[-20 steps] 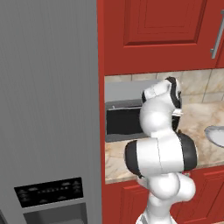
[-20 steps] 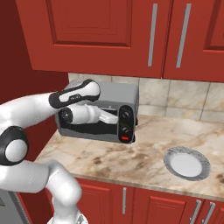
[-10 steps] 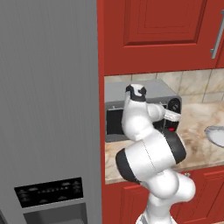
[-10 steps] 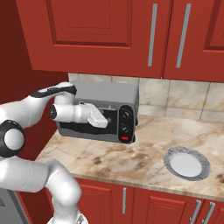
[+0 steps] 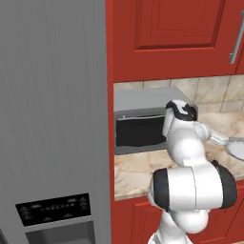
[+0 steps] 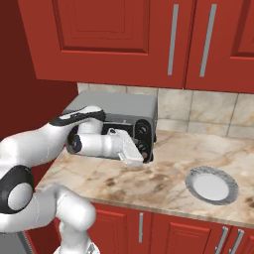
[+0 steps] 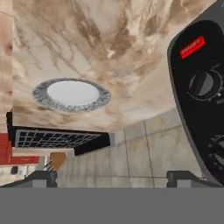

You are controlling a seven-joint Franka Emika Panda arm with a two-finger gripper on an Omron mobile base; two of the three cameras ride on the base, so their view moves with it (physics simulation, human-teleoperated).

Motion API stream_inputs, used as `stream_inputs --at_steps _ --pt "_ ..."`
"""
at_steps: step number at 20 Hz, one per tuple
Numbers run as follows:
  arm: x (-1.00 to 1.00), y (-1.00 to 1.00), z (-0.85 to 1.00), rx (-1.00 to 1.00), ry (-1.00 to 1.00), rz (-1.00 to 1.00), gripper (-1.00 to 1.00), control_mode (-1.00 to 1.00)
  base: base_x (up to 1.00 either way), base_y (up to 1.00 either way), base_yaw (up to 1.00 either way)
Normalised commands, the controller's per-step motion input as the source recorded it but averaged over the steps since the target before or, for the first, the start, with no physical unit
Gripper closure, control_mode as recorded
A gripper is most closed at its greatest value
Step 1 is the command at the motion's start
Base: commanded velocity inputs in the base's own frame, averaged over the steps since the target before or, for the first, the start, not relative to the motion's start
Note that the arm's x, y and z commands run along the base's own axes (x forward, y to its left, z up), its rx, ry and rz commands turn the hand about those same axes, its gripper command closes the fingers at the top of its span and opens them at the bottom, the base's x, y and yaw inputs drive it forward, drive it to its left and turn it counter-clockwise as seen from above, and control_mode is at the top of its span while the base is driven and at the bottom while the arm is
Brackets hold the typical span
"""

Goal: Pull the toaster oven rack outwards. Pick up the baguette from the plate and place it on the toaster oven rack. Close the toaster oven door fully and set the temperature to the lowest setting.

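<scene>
Marble counter (image 6: 149,183) backs it all. Gripper (image 7: 111,177) is held wide open, nothing gripped, beside toaster oven (image 6: 119,111) ctrl panel (image 7: 201,87). Door looks shut, prob. Lower knob (image 7: 203,83) should be approached squarely, pinched centrally, then turned fully to min. Plate (image 6: 212,184) sits apart, bare.

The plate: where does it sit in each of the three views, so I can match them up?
Left base view: the plate is cut by the right edge, just below mid-height.
Right base view: lower right, on the counter.
Hand view: left of centre, upper half.
Shared landmark: the toaster oven.
</scene>
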Motion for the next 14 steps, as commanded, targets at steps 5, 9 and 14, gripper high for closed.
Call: stream_inputs --at_steps 5,9,14 --pt "-1.00 -0.86 0.53 0.16 0.00 0.08 -1.00 -1.00 0.00 0.00 0.00" --pt "-1.00 -0.78 0.53 0.05 0.05 0.13 -1.00 -1.00 0.00 0.00 0.00" --pt "-0.78 -0.54 0.25 -0.04 0.11 0.10 -1.00 -1.00 0.00 0.00 0.00"
